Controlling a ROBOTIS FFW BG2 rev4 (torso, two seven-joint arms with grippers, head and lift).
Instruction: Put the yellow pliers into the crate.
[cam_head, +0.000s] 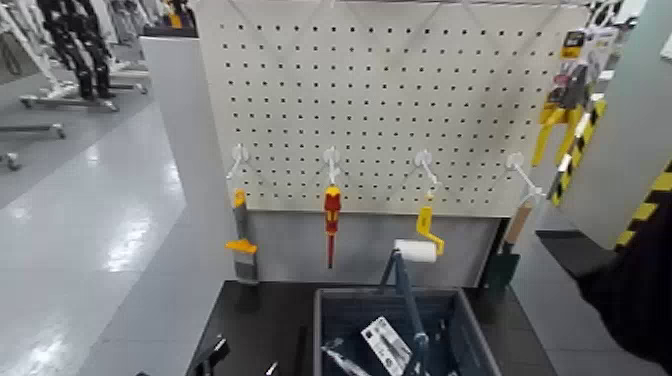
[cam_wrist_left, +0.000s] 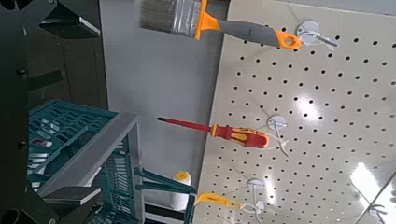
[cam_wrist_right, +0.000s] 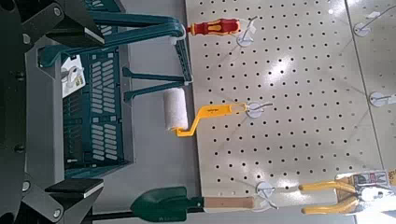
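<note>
Your left gripper (cam_wrist_left: 93, 110) is low over the work, on the crate's left side, with its fingers apart and nothing between the tips. Your right gripper (cam_wrist_right: 93, 110) also has its fingers apart, empty. The yellow pliers (cam_wrist_right: 353, 193) hang on their card beyond your right fingers and off to their right, at the right edge of the pegboard (cam_head: 380, 120), yellow handles downward; neither gripper touches them. The crate (cam_head: 335, 303) is to the right of your left fingers, its upright handle bar (cam_head: 407, 300) raised and a white card (cam_head: 386, 346) lying inside. Beyond your fingers, on hooks, you have the brush (cam_head: 243, 240) farthest left, then the red-and-yellow screwdriver (cam_head: 332, 210), then the small roller (cam_head: 416, 250) just past the crate, and the green trowel (cam_head: 500, 268) nearer the pliers' side.
</note>
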